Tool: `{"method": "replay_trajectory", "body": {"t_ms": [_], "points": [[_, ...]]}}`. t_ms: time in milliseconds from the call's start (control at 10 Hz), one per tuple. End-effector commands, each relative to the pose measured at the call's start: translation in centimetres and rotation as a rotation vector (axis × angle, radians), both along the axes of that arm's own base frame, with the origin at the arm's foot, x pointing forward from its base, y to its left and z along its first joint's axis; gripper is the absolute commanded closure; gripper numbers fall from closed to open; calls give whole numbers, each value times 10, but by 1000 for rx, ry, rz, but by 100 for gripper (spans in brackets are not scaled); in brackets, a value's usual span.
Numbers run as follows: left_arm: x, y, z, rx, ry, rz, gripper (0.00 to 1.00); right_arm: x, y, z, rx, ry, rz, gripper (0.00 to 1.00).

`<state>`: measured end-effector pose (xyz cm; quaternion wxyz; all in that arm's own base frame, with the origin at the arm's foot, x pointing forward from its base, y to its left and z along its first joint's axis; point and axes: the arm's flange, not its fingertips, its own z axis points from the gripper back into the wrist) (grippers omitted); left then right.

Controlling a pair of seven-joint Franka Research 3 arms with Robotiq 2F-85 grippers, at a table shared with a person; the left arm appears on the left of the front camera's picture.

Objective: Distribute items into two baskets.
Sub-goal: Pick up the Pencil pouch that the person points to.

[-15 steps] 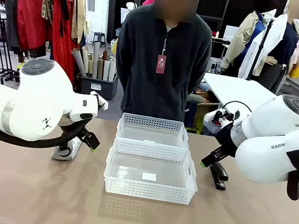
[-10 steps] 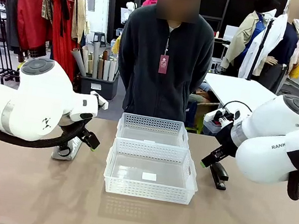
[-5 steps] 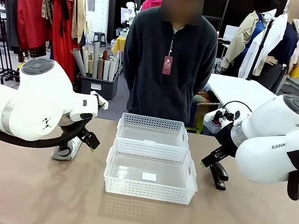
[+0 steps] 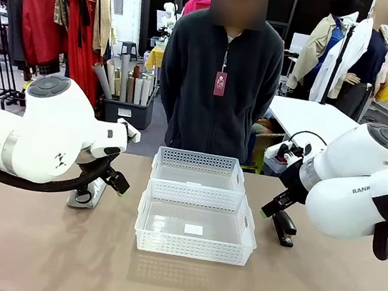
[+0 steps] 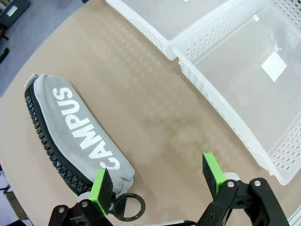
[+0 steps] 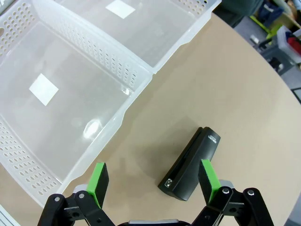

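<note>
Near basket: sits mid-table; inside it, a white sticker on the floor.
Far basket: at 12 o'clock from the near basket, their long rims touching; the front view shows little of its floor.
Pouch: on the table at 9 o'clock from the near basket, outside both baskets, with its "CAMPUS" lettering facing up.
Stapler: on the table at 3 o'clock from the near basket, outside it and lying flat.
Left gripper: fingers spread wide and clamped on nothing; the pouch's ring end lies under one green pad.
Right gripper: fingers spread wide and clamped on nothing; the stapler lies just inside one pad.
Right wrist view adds: a white sticker on each basket floor.
Left wrist view adds: the pouch's lettering and black edge, which the left arm mostly hides in the front view.
Front view adds: a person standing at 12 o'clock beyond the table.
</note>
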<state>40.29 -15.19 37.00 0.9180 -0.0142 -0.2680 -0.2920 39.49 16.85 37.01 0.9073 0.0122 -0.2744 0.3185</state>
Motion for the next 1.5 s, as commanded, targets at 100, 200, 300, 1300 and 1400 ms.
{"method": "replay_trajectory", "body": {"t_ms": [100, 200, 300, 1300, 1400], "points": [[0, 0, 0, 0, 0, 0, 0, 0, 0, 0, 0, 0, 0, 0], [0, 0, 0, 0, 0, 0, 0, 0, 0, 0, 0, 0, 0, 0], [0, 0, 0, 0, 0, 0, 0, 0, 0, 0, 0, 0, 0, 0], [33, -5, 62, -189, 355, 97, 0, 25, 15, 65, 379, 389, -63, 0], [38, -1, 66, -246, 391, 89, 0, 33, 9, 70, 437, 430, -91, 0]]}}
